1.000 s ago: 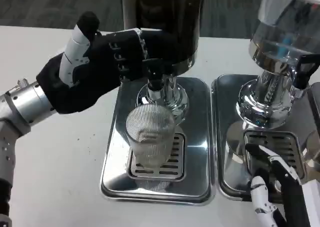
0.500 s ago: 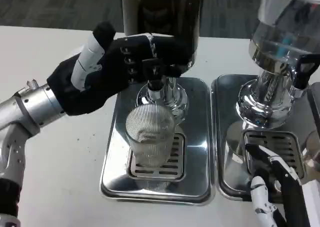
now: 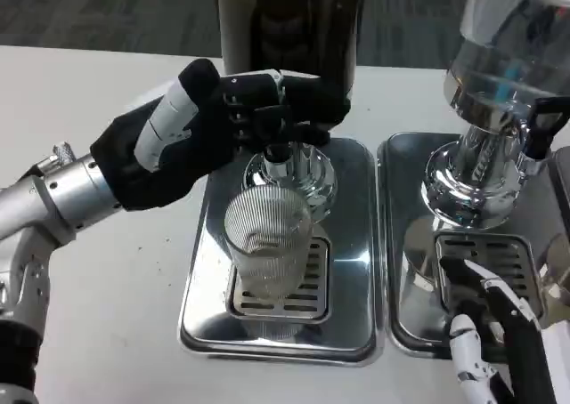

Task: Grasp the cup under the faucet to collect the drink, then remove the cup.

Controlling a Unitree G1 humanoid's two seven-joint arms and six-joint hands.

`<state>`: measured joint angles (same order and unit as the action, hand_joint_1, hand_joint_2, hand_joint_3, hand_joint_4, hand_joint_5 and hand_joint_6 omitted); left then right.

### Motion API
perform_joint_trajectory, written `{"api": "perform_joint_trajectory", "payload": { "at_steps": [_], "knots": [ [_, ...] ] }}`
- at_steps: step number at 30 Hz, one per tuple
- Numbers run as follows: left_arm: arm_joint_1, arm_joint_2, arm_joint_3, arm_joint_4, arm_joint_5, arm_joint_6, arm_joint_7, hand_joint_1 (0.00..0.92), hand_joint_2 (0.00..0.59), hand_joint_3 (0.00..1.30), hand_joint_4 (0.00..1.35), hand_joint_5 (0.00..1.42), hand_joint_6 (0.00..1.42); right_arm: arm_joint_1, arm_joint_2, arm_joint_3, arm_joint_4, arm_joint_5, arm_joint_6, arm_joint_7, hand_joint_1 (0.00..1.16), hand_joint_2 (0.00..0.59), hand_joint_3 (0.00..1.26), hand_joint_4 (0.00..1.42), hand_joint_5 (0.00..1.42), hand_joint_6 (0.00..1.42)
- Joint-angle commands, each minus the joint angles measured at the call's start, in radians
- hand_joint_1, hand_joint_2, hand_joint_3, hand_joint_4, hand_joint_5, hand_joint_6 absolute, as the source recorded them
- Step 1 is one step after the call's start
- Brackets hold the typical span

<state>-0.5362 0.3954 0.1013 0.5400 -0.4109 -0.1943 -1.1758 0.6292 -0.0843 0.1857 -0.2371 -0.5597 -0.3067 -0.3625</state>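
At the drinks station, seen from the head camera: a ribbed glass cup [image 3: 266, 244] stands on the drip-tray grate [image 3: 313, 290] under the faucet [image 3: 277, 146] of the dark-drink dispenser [image 3: 287, 30], with little or no drink visible in it. The left hand [image 3: 191, 137] has its fingers at the tap lever, though a firm grip cannot be confirmed; the right hand [image 3: 494, 337] rests open by the neighbouring tray [image 3: 401, 244]. Filling and removal appear still ahead

- Bright, even overhead light, soft shadows on the desk [image 3: 107, 297].
- Strong glare on the steel trays [image 3: 356, 244].
- Sharp centre, slight blur at the right edge.
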Motion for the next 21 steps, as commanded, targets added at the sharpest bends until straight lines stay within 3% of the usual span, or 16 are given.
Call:
{"api": "perform_joint_trajectory", "payload": {
  "at_steps": [1, 10, 21],
  "knots": [
    [0.039, 0.015, -0.030, 0.004, 0.039, -0.076, -0.050, 0.000, 0.072, 0.33, 0.22, 0.16, 0.22, -0.002, -0.003, -0.004, -0.006, 0.006, -0.007, 0.002, 0.16, 0.538, 0.30, 0.27, 0.19, 0.06],
    [0.058, 0.030, -0.046, 0.003, 0.058, -0.171, -0.047, 0.000, 0.069, 0.32, 0.20, 0.15, 0.22, -0.006, -0.006, -0.006, -0.011, 0.007, -0.006, 0.005, 0.16, 0.538, 0.30, 0.27, 0.19, 0.06],
    [0.080, 0.043, -0.067, -0.023, 0.060, -0.221, -0.040, 0.000, 0.060, 0.30, 0.18, 0.13, 0.22, -0.008, -0.011, -0.010, -0.023, 0.003, -0.003, 0.014, 0.16, 0.538, 0.30, 0.25, 0.19, 0.06]
  ]
}}
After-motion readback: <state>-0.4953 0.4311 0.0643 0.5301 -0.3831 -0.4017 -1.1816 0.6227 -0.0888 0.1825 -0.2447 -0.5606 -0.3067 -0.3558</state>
